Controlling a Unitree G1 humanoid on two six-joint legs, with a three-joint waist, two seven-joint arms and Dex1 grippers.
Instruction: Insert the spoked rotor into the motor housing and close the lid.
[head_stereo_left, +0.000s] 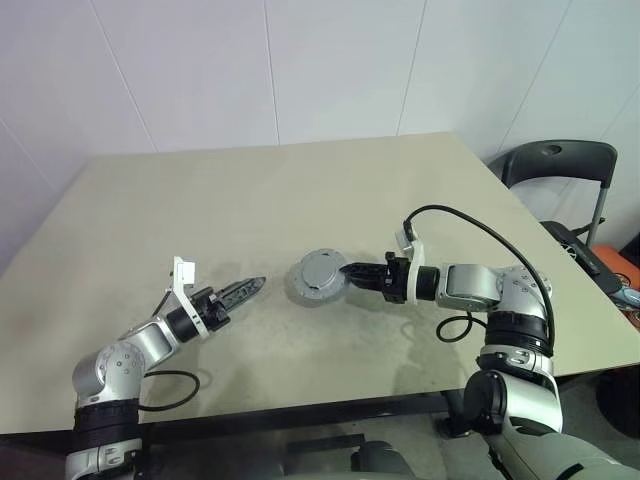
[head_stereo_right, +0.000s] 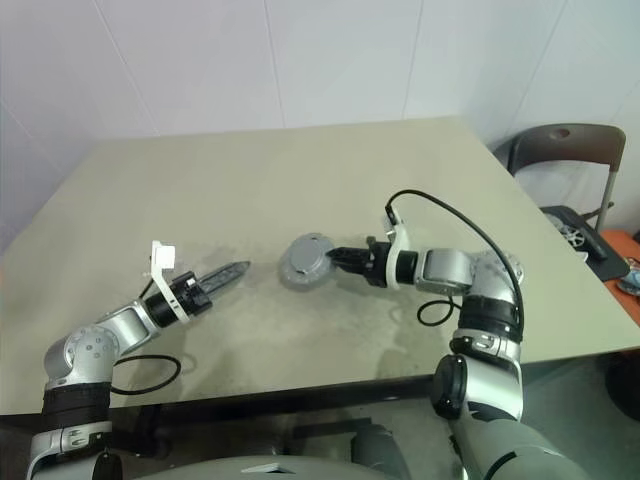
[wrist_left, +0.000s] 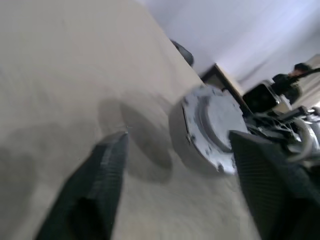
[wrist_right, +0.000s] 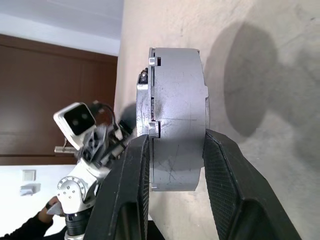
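Spanning most of the scene, the beige table (head_stereo_left: 300, 200) is beneath the closed motor housing (head_stereo_left: 317, 277) w/ grey lid (wrist_right: 145, 120) on it, near its middle. Right gripper (wrist_right: 172, 150) is clamping the housing's edge btwn both fingers, holding it tilted above the tabletop. Left gripper (wrist_left: 175, 165) is hanging spread wide, empty, just beside the housing w/o touching it.

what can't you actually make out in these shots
- Spoked rotor: hidden, if it is in there at all; the closed grey motor assembly gripped by the right claw hides its inside in every view.
- Assembly's underside: lifted off the table in the right wrist view, but turned away from the camera.
- Lid surface: blurred in the left wrist view, past the open left claw; holes unreadable.
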